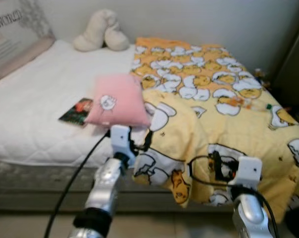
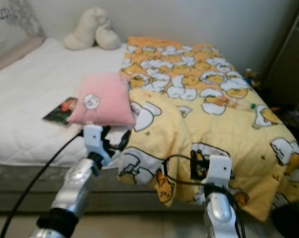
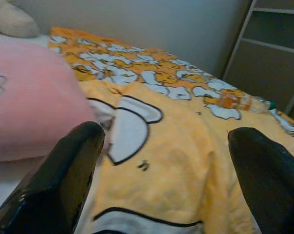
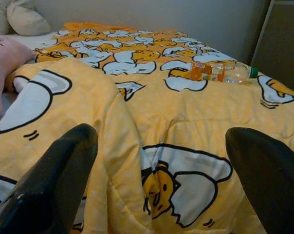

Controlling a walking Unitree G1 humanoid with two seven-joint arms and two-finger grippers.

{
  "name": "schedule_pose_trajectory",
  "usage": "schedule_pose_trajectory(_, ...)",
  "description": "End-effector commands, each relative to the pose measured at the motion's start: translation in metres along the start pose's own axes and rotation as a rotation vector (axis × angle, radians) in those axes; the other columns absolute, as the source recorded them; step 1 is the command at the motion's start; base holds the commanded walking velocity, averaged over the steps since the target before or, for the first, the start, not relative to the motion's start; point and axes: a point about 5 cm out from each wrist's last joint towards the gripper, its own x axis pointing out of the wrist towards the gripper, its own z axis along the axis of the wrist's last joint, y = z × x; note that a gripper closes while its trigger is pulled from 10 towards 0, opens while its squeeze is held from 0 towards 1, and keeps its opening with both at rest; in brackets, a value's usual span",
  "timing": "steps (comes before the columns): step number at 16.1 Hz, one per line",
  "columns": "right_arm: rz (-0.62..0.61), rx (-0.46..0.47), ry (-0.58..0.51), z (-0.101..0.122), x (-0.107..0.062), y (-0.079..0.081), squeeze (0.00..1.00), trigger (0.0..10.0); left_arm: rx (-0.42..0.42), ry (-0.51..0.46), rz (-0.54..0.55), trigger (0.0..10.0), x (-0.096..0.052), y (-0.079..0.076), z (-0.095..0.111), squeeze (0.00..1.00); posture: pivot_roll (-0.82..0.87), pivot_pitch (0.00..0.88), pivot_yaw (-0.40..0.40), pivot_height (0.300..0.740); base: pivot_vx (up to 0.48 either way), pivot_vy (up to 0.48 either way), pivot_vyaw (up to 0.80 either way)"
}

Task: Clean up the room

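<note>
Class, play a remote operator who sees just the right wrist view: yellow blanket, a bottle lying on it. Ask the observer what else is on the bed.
Operator: What lies left of the blanket?
Observer: A pink pillow on the white mattress.
Operator: Anything beside it?
Observer: A small dark book, partly under the pillow's edge.
Operator: Where is the left gripper?
Observer: Just below the pillow, jaws open, at the blanket edge.

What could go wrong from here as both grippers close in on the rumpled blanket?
Both grippers are open at the near edge of the yellow blanket. The left gripper sits close to the pink pillow, so a pull might drag the pillow or the booklet beside it off the mattress. A plastic bottle lies on the blanket; tugging the fabric from the right gripper side could roll it to the floor.
</note>
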Motion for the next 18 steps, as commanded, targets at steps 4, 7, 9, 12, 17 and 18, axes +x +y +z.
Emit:
schedule_pose_trajectory(4,0.041,-0.007,-0.010,0.004,0.007,0.007,0.00,10.0,0.049,-0.009,-0.068,10.0,0.005,-0.010,0.003,0.00,0.12,0.000,-0.005,0.740,0.462,0.000,-0.52)
schedule_pose_trajectory(7,0.032,-0.011,-0.005,0.002,0.005,0.003,0.00,10.0,0.046,-0.019,-0.108,10.0,0.005,-0.017,0.003,0.00,0.11,0.000,-0.003,0.740,0.463,0.000,-0.76)
schedule_pose_trajectory(9,0.027,-0.010,-0.001,0.002,0.004,0.003,0.00,10.0,0.049,-0.021,-0.118,10.0,0.005,-0.019,0.003,0.00,0.11,0.000,0.000,0.740,0.461,0.000,-0.76)
schedule_pose_trajectory(12,0.027,-0.025,0.017,-0.002,0.004,0.003,0.00,10.0,0.043,-0.016,-0.121,10.0,0.006,-0.020,0.003,0.00,0.11,0.000,0.001,0.740,0.461,0.000,-0.75)
schedule_pose_trajectory(17,0.038,-0.037,-0.001,0.001,0.005,0.003,0.00,10.0,0.009,-0.004,-0.099,10.0,0.007,-0.020,0.001,0.00,0.10,0.000,0.004,0.740,0.461,0.000,-0.31)
schedule_pose_trajectory(18,0.039,-0.034,-0.028,0.006,0.005,0.004,0.00,10.0,0.009,-0.001,-0.091,10.0,0.007,-0.021,0.001,0.00,0.10,0.000,0.007,0.740,0.461,0.000,0.66)
